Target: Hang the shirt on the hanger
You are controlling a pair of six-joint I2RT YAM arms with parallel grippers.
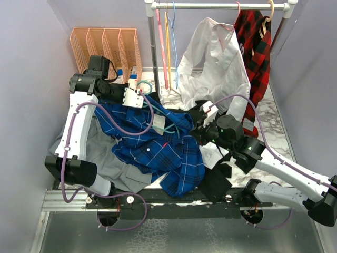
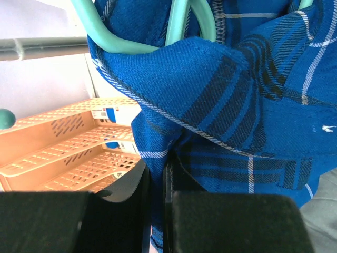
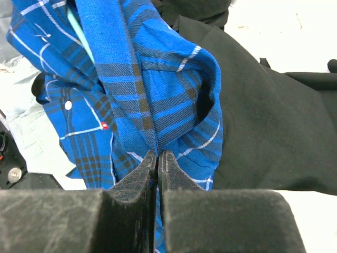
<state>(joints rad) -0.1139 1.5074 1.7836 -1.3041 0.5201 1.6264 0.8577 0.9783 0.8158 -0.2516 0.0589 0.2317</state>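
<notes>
— What is lying on the marble table [image 1: 276,124] there?
— The blue plaid shirt [image 1: 176,155] is spreading across the middle of it, between the two arms. It is partly lying over a grey shirt [image 1: 102,158] on the left and touching a black cloth [image 3: 263,121] on the right. Its lower part is reaching the near edge of the table.
— And what is behind it?
— A white shirt [image 1: 216,63] and a red-and-black plaid shirt [image 1: 258,39] are hanging from the rail [image 1: 221,6]. An orange file tray [image 1: 105,45] is standing in the far left corner.
— Where is the hanger?
— The teal hanger [image 2: 176,21] is sitting inside the upper part of the shirt. Blue fabric is wrapping around its bars, so only short pieces of it are showing.
— What are the claws doing?
— The left gripper [image 2: 157,176] is pinching a fold of the shirt just under the hanger, with its jaws almost together and the cloth between them. The right gripper [image 3: 158,161] is pressing fully together on another fold of the same shirt, near the black cloth
</notes>
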